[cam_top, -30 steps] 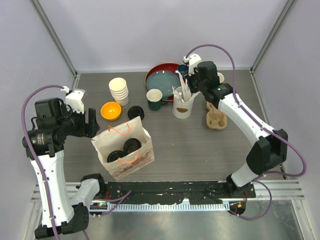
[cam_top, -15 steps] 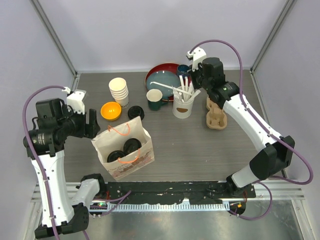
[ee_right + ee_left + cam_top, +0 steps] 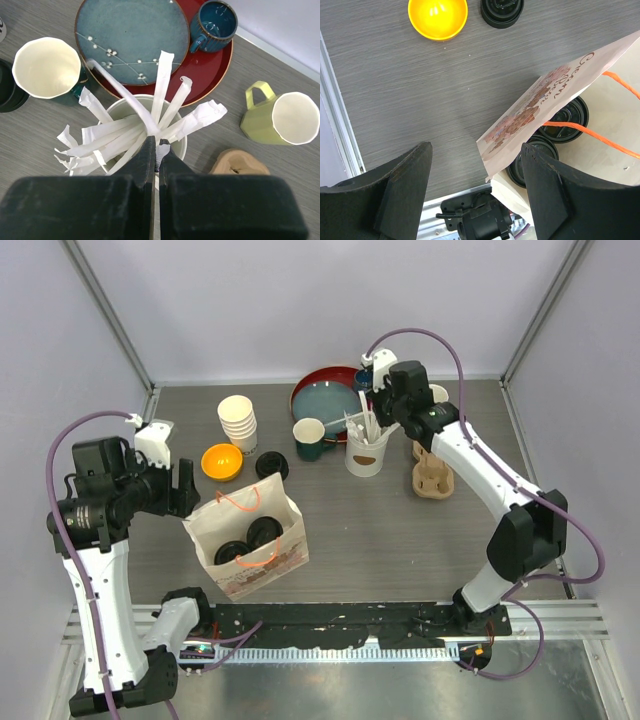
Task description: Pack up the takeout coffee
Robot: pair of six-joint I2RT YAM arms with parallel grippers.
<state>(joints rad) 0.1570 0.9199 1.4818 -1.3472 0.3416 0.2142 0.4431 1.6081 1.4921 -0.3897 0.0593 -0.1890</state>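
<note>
Right wrist: a straw (image 3: 161,148) is pinched in the right claw (image 3: 156,155); bagged coffee cups (image 3: 264,532) are seen in the left wrist view, beside the gaping left claw (image 3: 186,486).

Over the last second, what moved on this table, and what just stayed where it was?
The right gripper rose away from the straw cup half a second ago, tipping one wrapped straw out sideways, then dropped back over the cup, shut on that straw. The left gripper, open beside the paper bag, and the two lidded cups inside it stayed put.
</note>
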